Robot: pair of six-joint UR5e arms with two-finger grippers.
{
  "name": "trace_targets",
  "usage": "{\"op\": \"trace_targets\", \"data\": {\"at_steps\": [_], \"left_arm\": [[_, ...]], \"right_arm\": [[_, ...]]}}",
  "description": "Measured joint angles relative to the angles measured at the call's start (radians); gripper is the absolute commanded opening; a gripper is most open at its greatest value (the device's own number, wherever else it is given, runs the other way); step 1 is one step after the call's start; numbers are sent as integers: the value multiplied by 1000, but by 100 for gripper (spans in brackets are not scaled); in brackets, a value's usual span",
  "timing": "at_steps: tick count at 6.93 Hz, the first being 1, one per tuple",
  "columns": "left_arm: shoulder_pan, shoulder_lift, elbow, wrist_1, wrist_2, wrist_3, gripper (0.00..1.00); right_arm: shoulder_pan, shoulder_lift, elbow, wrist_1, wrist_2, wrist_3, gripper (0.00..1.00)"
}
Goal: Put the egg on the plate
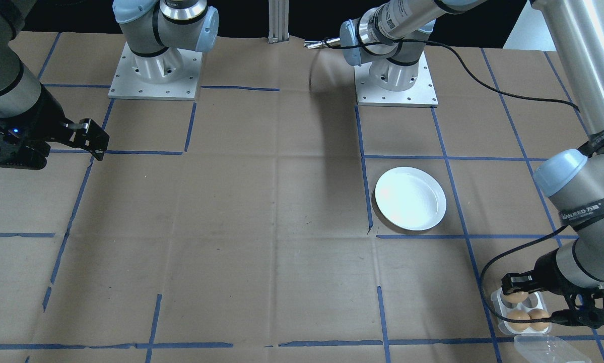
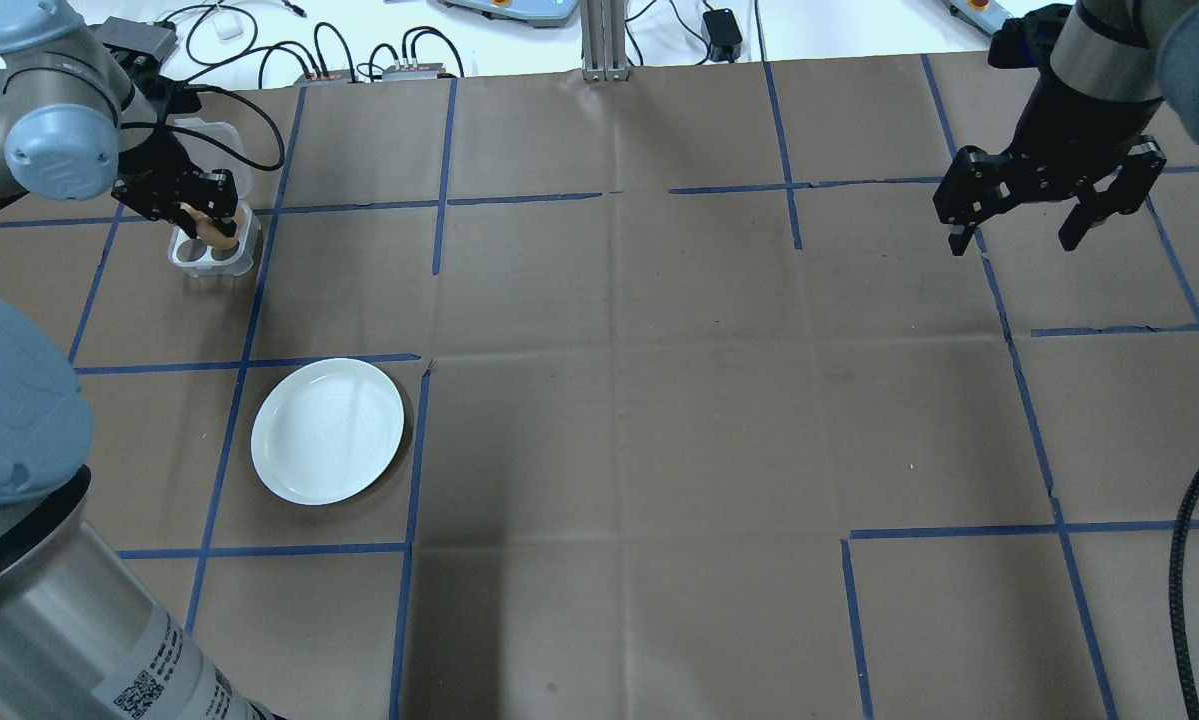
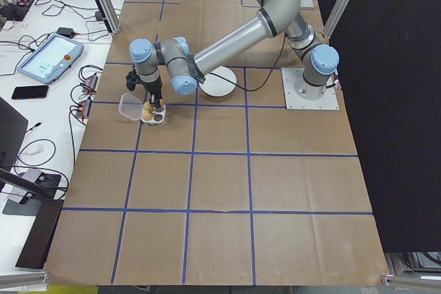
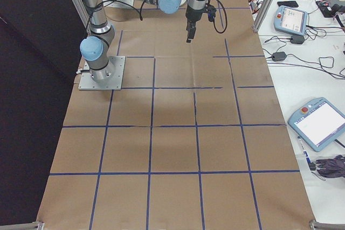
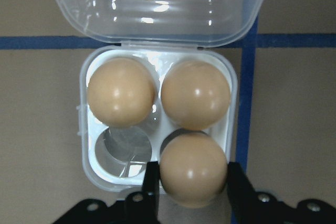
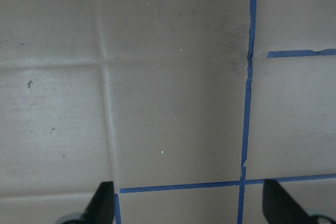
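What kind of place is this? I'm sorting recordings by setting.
Most likely a robotics lab or test cell: two arms bolted on plates to a paper-covered table gridded with blue tape, teach pendants and cabling alongside, and an egg tray and plate as props.

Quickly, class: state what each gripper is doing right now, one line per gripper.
Left gripper: closed on an egg at the egg tray.
Right gripper: open, holding nothing, above bare table.

Brown paper-covered table (image 2: pixel 659 400) gridded with blue tape
Small round white plate (image 2: pixel 327 430) and clear plastic four-cup egg tray (image 2: pixel 214 255) rest on it; tray beneath the left pincer (image 2: pixel 204 212), plate near.
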Motion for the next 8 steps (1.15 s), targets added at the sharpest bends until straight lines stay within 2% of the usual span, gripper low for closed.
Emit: {"op": "trace_targets", "data": {"at_steps": [3,5,7,8], "left_arm": [[-7,174,-8,-195,26,-20,5],[-71,285,-25,-320,19,-125,4],[-187,392,-124,-367,11,-257,2],[-212,451,-230,-352,10,-280,3]], "right_arm": [[0,0,0,0,0,0,100],[0,0,0,0,0,0,100],[0,0,0,0,0,0,100],[0,0,0,0,0,0,100]]}}
